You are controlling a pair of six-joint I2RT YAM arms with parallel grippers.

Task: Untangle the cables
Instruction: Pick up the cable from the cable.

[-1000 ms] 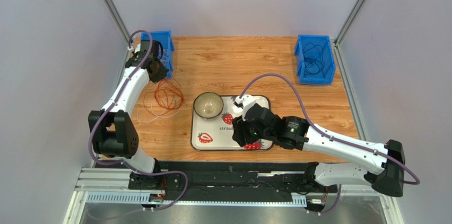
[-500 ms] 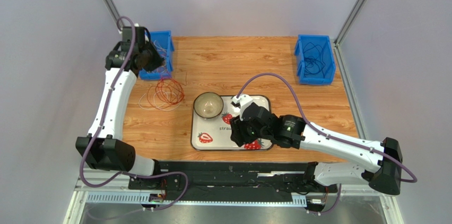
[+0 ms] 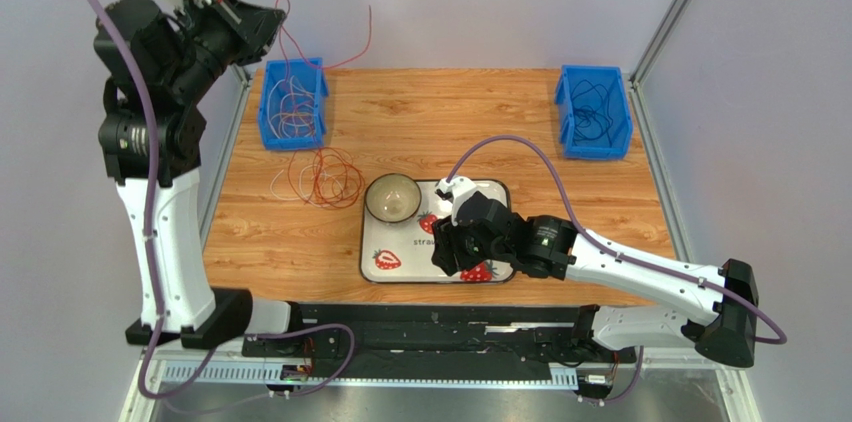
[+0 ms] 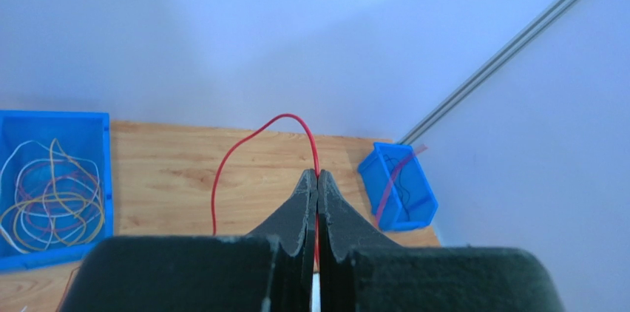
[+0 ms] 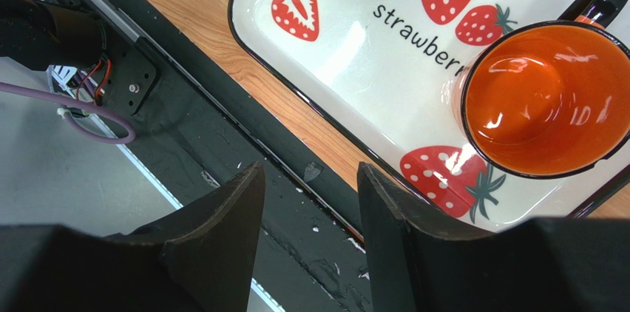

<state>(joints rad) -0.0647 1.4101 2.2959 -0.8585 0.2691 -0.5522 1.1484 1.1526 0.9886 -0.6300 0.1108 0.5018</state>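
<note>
My left gripper [image 3: 272, 16] is raised high above the back left of the table and is shut on a thin red cable [image 3: 345, 60]. In the left wrist view the red cable [image 4: 244, 146] arcs out from between the closed fingertips [image 4: 317, 177]. A tangle of red-brown and white cable loops [image 3: 320, 180] lies on the wood in front of the left blue bin [image 3: 292, 132], which holds yellow, white and purple cables [image 4: 48, 197]. My right gripper [image 5: 310, 179] is open and empty, above the strawberry tray [image 5: 347, 53].
A glass bowl [image 3: 392, 198] stands on the tray's left end. An orange mug [image 5: 547, 97] sits on the tray. The right blue bin [image 3: 594, 112] at the back right holds dark cables. Black rail [image 3: 420, 327] runs along the near edge.
My left arm has risen from the left bin to high above the table, lifting the red cable with it. The loops on the wood shifted slightly right. The right arm has barely moved.
</note>
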